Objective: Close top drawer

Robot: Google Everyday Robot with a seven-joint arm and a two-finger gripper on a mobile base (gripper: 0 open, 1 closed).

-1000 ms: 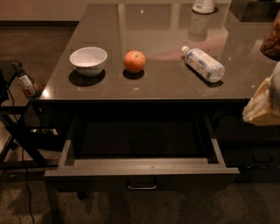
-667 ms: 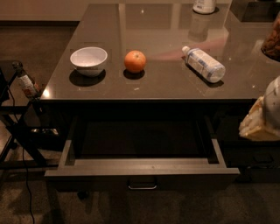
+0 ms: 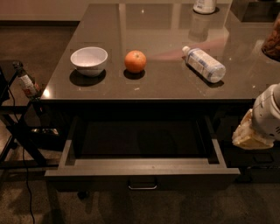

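Observation:
The top drawer [image 3: 142, 168] stands pulled far out from under the glossy dark table [image 3: 162, 89]. Its grey-rimmed sides and dark, empty inside show. Its flat front panel faces me with a small metal loop handle [image 3: 142, 186] at the centre. My gripper [image 3: 250, 133], pale yellowish on a white arm, hangs at the right edge of the view. It is beside the drawer's right side, just below the table's edge, and apart from the drawer.
On the table are a white bowl [image 3: 89, 60], an orange [image 3: 135, 61] and a clear plastic bottle [image 3: 204, 64] lying on its side. A white container [image 3: 204, 6] stands at the back. A black stand with a small bottle [image 3: 26, 83] and a cable [image 3: 27, 175] are on the left.
My gripper has moved down and slightly left along the right edge, from table-top height to beside the drawer's right side. The drawer and table items have not moved.

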